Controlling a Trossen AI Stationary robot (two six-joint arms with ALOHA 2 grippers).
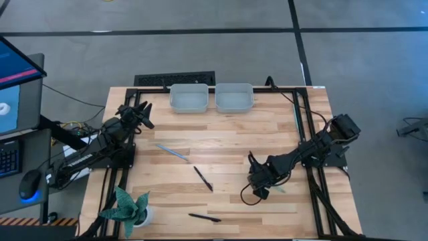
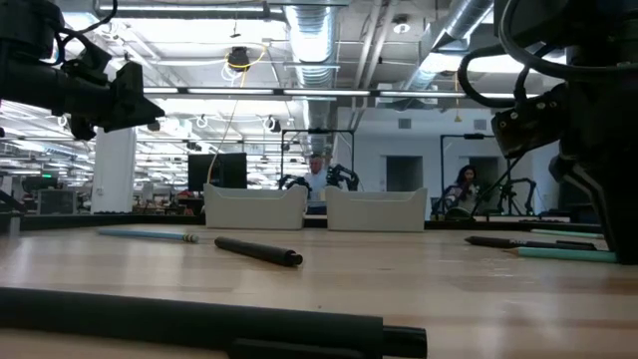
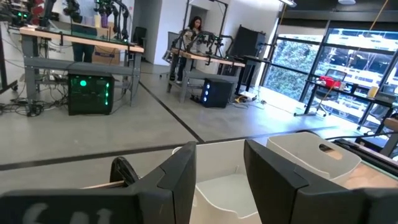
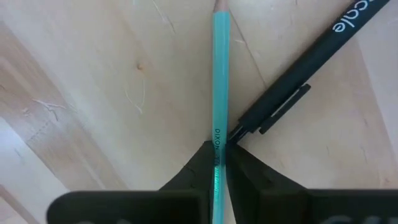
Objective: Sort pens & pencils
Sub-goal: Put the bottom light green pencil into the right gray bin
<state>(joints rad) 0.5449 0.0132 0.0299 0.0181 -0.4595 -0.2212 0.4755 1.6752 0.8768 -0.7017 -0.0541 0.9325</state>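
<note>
We are reading "DIXON" printed along the teal pencil (image 4: 220,93) in the right wrist view, just ahead of the fingertips; beside it, the black pen (image 4: 298,78) is carrying pale lettering of which only "ccale" is showing at the frame edge, and its tip is lying against the pencil. We are seeing the right gripper (image 4: 217,163) lowered onto the butcher-block table (image 1: 221,137), its two fingers pressed together on the teal pencil. In the high view this gripper (image 1: 261,184) is sitting toward the table's front right, with only a sliver of the pencil showing just beyond it. The left gripper (image 1: 142,112) is hanging raised near the left edge, its fingers (image 3: 180,180) standing apart around nothing.

We are finding the remaining sticks spread across the front half of the table: a second teal pencil (image 1: 172,152) lying left of centre, a black pen (image 1: 203,179) just beside it toward the front, and another black pen (image 1: 204,217) close to the front edge. Two pale bins (image 1: 189,97) (image 1: 234,97) are standing side by side against the back edge, and a broad band of bare wood is lying open between them and the sticks. A potted plant (image 1: 127,207) is occupying the front left corner
</note>
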